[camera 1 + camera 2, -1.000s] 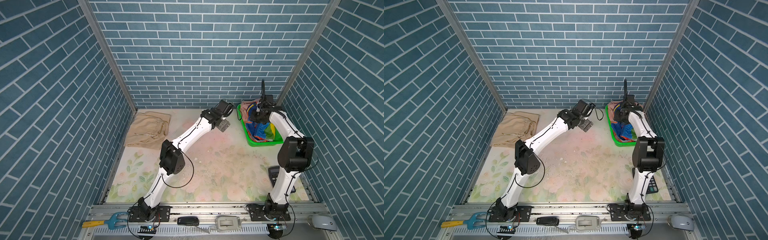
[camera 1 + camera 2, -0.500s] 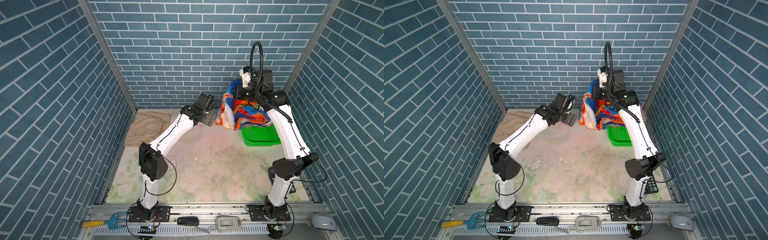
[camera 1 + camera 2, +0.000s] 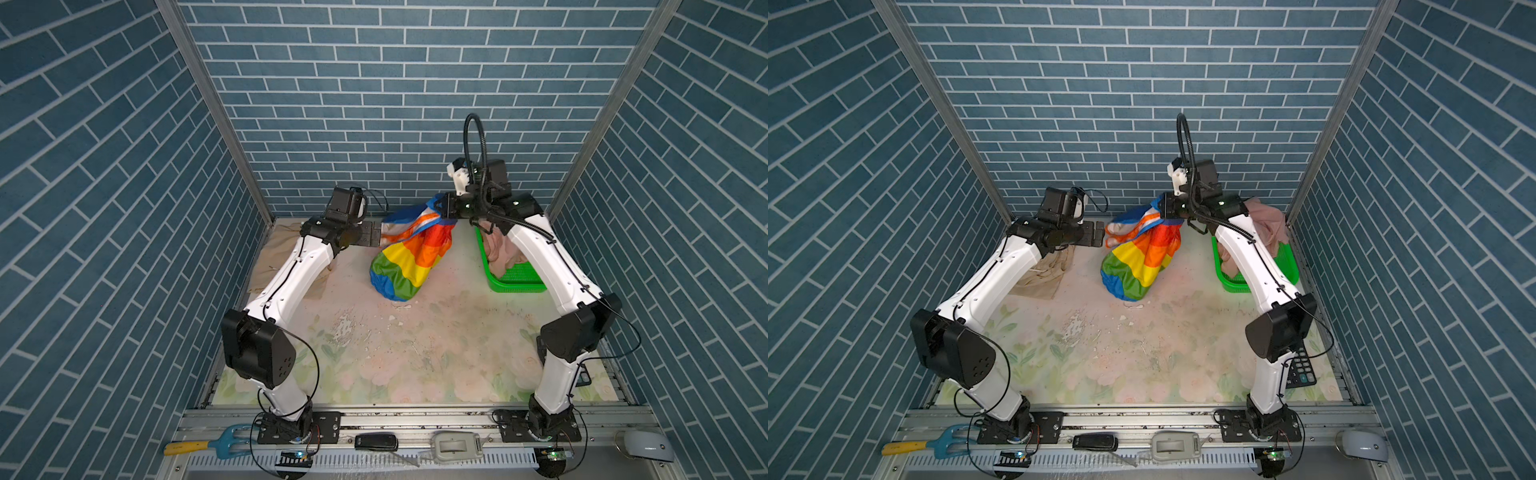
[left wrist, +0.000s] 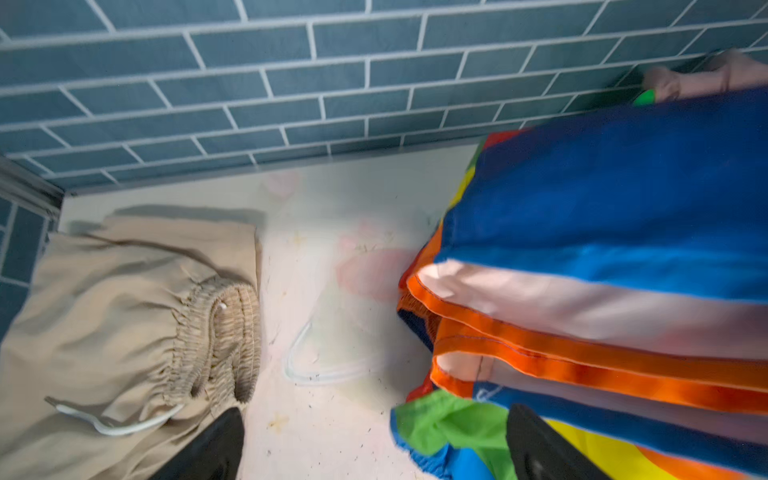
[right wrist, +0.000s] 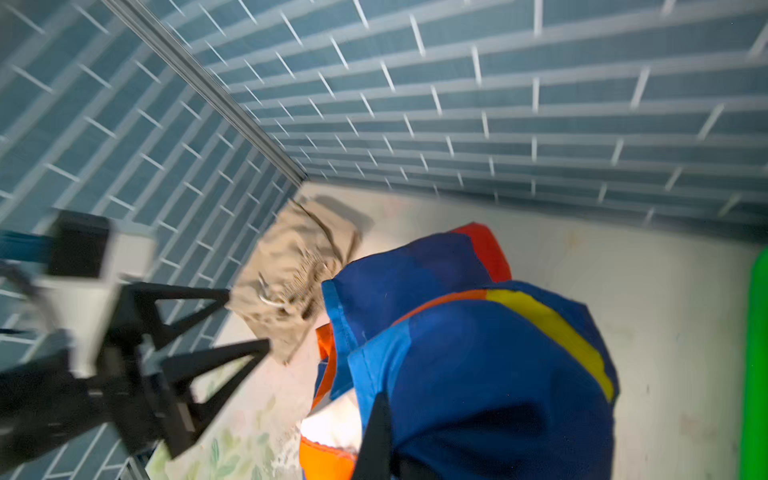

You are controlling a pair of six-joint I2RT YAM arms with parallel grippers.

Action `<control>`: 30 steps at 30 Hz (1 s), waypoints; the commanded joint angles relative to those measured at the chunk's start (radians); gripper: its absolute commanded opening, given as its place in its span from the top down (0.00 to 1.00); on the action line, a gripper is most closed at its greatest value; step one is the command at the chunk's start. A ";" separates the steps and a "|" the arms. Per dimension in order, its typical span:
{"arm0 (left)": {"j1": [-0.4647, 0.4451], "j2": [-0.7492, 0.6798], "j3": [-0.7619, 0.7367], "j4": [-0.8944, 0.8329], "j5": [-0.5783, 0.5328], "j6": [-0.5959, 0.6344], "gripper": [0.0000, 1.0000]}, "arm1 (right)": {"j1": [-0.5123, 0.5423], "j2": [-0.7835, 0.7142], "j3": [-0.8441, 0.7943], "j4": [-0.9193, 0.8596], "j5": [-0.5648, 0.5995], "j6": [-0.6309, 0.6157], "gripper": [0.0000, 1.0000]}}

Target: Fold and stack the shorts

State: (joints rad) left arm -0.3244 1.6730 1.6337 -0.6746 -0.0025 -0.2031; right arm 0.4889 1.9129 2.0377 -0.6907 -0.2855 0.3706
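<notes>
The right gripper [image 3: 444,211] is clenched on the shiny rainbow-striped fabric shorts [image 3: 409,257], which hang from it. The left gripper [image 3: 378,235] stands wide open just beside them.

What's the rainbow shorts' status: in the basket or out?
Out. The rainbow shorts hang bunched from the shut right gripper, clear of the green basket, which holds only the pink shorts.
</notes>
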 commanded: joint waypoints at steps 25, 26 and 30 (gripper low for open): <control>0.018 0.129 -0.473 0.416 0.472 -0.392 0.00 | 0.027 -0.230 -0.623 0.130 0.237 0.074 0.02; 0.013 0.143 -0.471 0.423 0.475 -0.394 0.00 | 0.028 -0.234 -0.635 0.144 0.227 0.083 0.02; -0.022 0.174 -0.458 0.428 0.437 -0.381 0.04 | 0.025 -0.244 -0.668 0.177 0.205 0.103 0.01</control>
State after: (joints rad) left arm -0.3218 1.8248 1.1664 -0.2642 0.4591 -0.5919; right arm 0.5179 1.7161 1.3827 -0.5621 -0.0605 0.4339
